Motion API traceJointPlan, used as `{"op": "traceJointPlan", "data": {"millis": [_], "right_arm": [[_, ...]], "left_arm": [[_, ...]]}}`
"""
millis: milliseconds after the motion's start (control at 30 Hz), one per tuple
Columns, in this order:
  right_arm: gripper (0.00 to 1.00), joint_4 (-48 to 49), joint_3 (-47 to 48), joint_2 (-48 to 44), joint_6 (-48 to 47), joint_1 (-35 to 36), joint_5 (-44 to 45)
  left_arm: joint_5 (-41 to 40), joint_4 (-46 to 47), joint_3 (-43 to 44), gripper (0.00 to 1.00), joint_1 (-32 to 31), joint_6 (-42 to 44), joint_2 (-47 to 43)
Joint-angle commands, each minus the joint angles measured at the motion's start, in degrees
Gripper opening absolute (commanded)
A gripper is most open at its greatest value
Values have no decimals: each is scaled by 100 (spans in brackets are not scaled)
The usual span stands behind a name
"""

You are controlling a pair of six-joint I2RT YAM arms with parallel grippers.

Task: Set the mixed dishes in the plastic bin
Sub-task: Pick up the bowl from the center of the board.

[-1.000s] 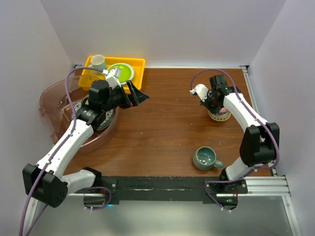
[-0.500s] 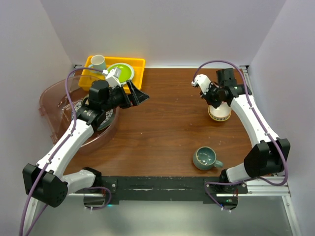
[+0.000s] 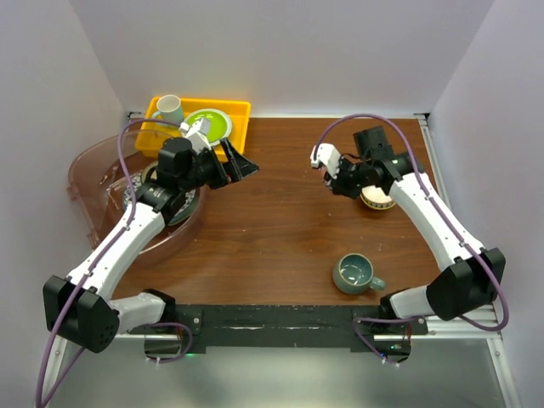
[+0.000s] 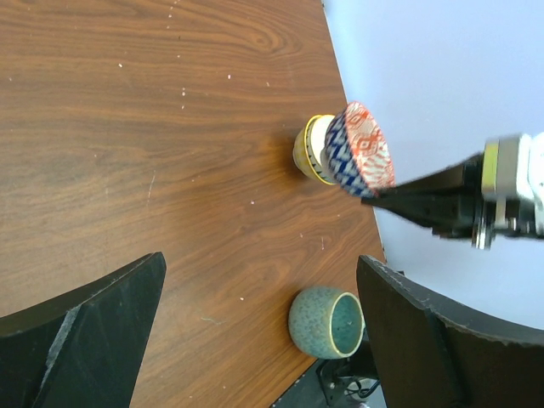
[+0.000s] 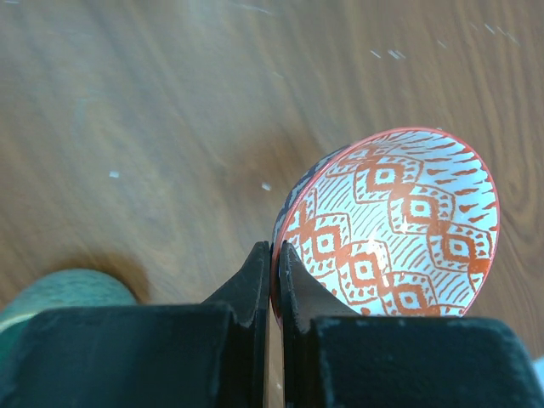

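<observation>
Table [image 3: 280, 221]: right end effector [image 5: 274, 280] clenched on red-patterned bowl [image 5: 399, 229], left end effector [image 4: 261, 257] agape, cream bowl [image 4: 306, 151] half-hidden.

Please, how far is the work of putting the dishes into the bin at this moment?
Done: a patterned plate lies in the plastic bin. In hand: the right gripper is shut on the rim of the red-patterned bowl, held tilted. Left: that bowl, the cream bowl and the teal mug. The left gripper is open and empty.
</observation>
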Motion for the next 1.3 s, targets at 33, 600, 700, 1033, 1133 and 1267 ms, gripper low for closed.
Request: {"op": "traceJointPlan", "data": {"millis": [33, 600, 700, 1033, 1133, 1267], "right_arm": [[0, 198, -164, -376, 130, 542, -514], [0, 541, -507, -306, 403, 1527, -207], [0, 576, -498, -288, 421, 1589, -155], [0, 602, -490, -262, 395, 1720, -66], [0, 593, -463, -253, 403, 1756, -67], [0, 593, -419, -218, 386, 1808, -14]], "left_arm": [[-119, 13, 184, 100, -69, -196, 26], [-1069, -998, 852, 100, -588, -460, 720], [-1095, -1042, 913, 100, -658, -460, 808], [-885, -1069, 1081, 100, -886, -12, 1063], [-858, -1147, 1133, 100, -931, 85, 1177], [-814, -1410, 1361, 100, -992, 216, 1397]]}}
